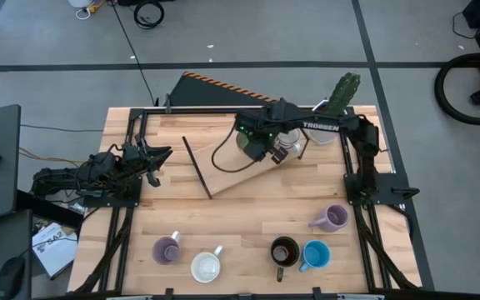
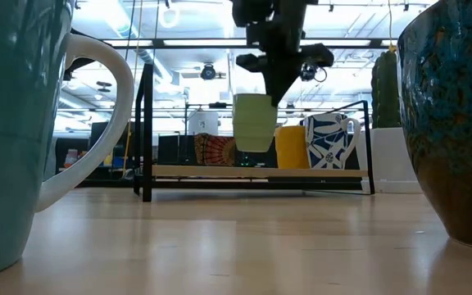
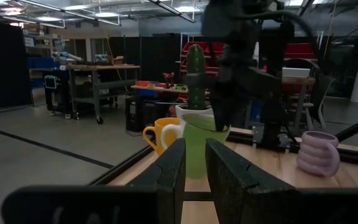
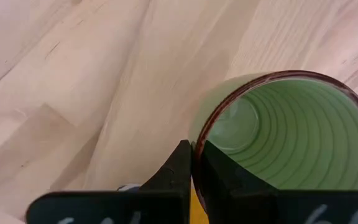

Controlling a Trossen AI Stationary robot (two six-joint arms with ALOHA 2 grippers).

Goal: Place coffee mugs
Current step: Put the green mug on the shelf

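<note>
My right gripper (image 1: 261, 143) hangs over the wooden rack board (image 1: 223, 171) at the table's far middle, shut on a green mug (image 2: 254, 123). An orange mug (image 2: 292, 147) and a blue-patterned white mug (image 2: 328, 141) stand on the board to the right of the green mug. Along the near edge stand a lilac mug (image 1: 167, 250), a white mug (image 1: 207, 267), a dark brown mug (image 1: 284, 250) and a blue mug (image 1: 315, 254). A second lilac mug (image 1: 333, 218) stands upright. My left gripper (image 1: 152, 162) waits at the table's left, slightly open and empty. My right gripper pinches the green mug's rim (image 4: 199, 140), one finger inside the mug and one outside. The fingers come from above, pointing down. The mug hangs upright below them, its base (image 2: 254, 149) lifted clear of the rack board.
The rack's black frame posts (image 2: 147, 131) rise at the board's ends, and a thin black bar (image 1: 197, 167) crosses its left part. A cactus in a white pot (image 1: 340, 96) stands at the far right corner. Bare tabletop (image 1: 240, 217) lies between the rack and the near row of mugs.
</note>
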